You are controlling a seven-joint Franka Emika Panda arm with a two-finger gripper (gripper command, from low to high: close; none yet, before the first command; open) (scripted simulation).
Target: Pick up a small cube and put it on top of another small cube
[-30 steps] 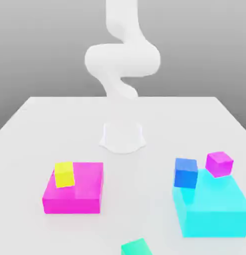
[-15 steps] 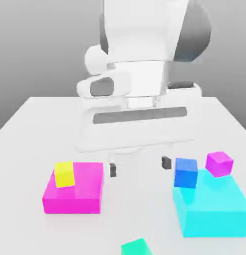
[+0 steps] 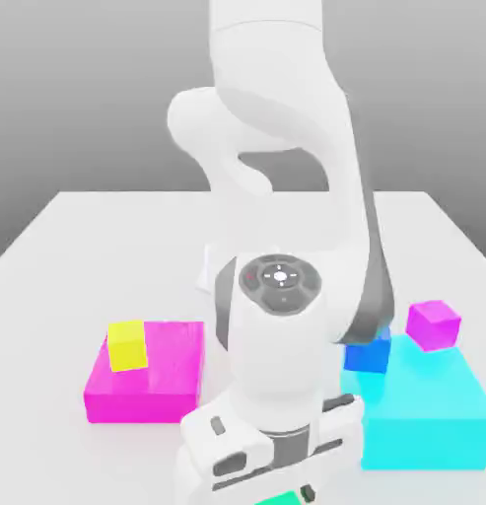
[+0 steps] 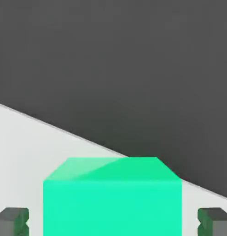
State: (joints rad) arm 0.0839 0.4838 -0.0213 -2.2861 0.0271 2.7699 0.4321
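Note:
A small green cube (image 3: pixel 277 500) lies at the table's near edge in the exterior view, mostly covered by the hand. In the hand view the green cube (image 4: pixel 113 198) sits between the two dark fingertips (image 4: pixel 13 222), with a gap on each side. My gripper (image 4: pixel 113 222) is open around it and does not touch it. A small yellow cube (image 3: pixel 127 345) rests on a flat magenta block (image 3: pixel 153 387). A small blue cube (image 3: pixel 369 356), partly hidden by the arm, and a small purple cube (image 3: pixel 433 324) stand at the cyan block (image 3: pixel 424 414).
The white arm (image 3: pixel 281 325) bends down over the table's front middle, between the magenta block on the exterior view's left and the cyan block on its right. The table's front edge runs just beyond the green cube.
The hand has swung from above the table's middle down to the front edge and now straddles the green cube. The cubes and blocks have not moved.

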